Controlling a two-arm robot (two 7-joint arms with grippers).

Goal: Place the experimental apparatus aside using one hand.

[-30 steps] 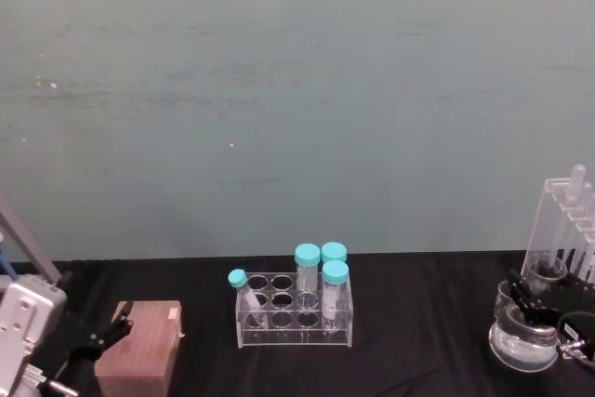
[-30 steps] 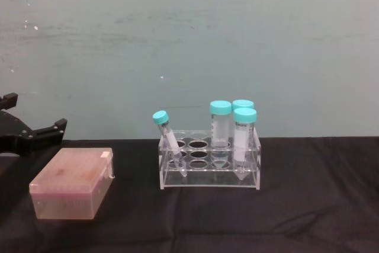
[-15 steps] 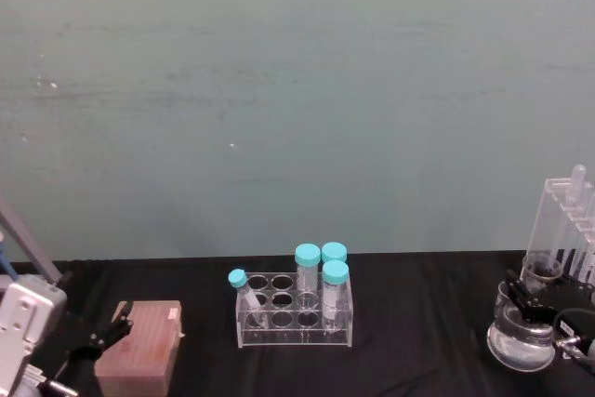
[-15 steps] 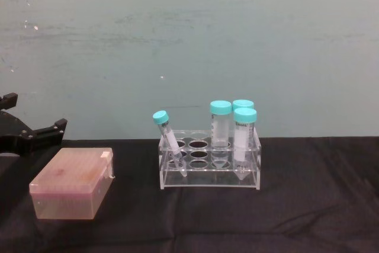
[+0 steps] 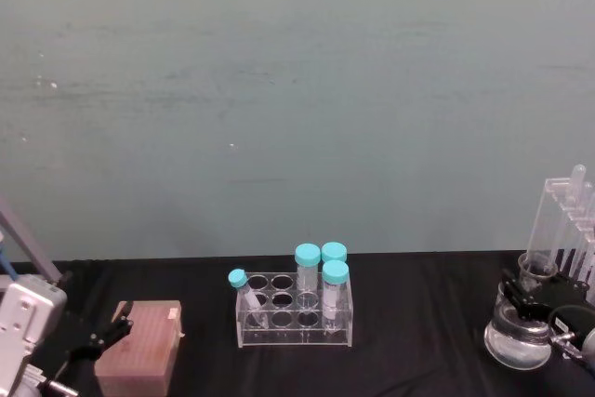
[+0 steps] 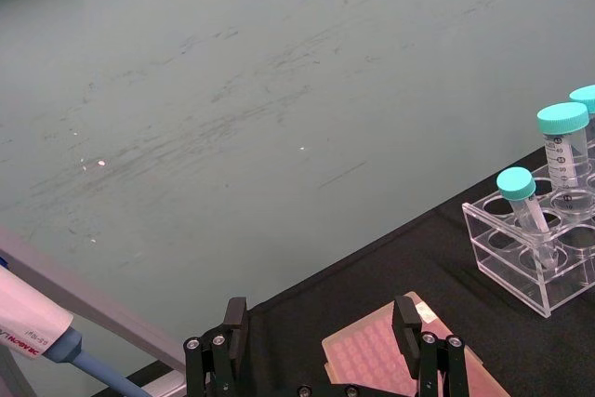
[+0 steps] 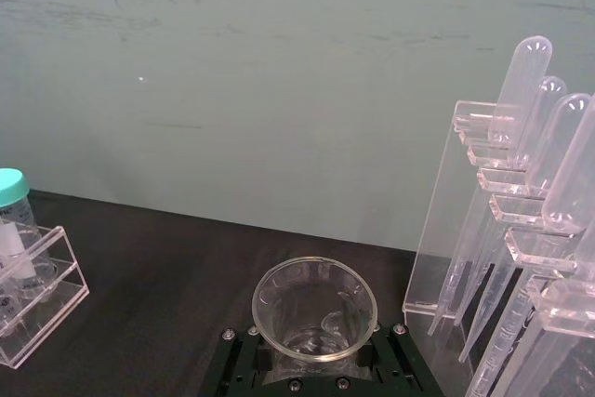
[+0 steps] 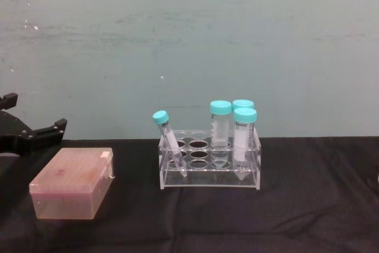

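At the worktop's (image 5: 418, 323) far right edge, head view: one conical flask (image 5: 509, 341) with clear liquid, upright, mouth up; one tall acrylic rack (image 5: 565, 230) of long glass test tubes, just behind the flask.

Rack: in the right wrist view (image 7: 483, 230) its stepped shelves carry at least four long tubes (image 7: 511, 109), long axes near vertical and leaning, rounded ends uppermost. It stands just beside the flask, apart from it.

Right gripper (image 5: 537, 293): black, low at the right edge of the head view, at the flask's neck and in front of the rack. In the right wrist view (image 7: 316, 352) the flask's neck sits directly between its two fingers (image 7: 244, 352), rim above them; fingers pinched against the glass on either side.

Centre of the worktop: one low clear rack (image 5: 296, 311), twelve holes, four teal-capped tubes (image 5: 308, 267). Three stand upright; one (image 8: 169, 140) leans, cap towards the left.

Left of that: one pinkish translucent box (image 8: 74, 183), lid on, lying flat.

Left gripper (image 6: 325, 360): black, fingers spread wide, hanging above the near edge of the box (image 6: 381, 360) in the left wrist view; in the chest view (image 8: 26, 134) it sits above and left of the box, apart from it.
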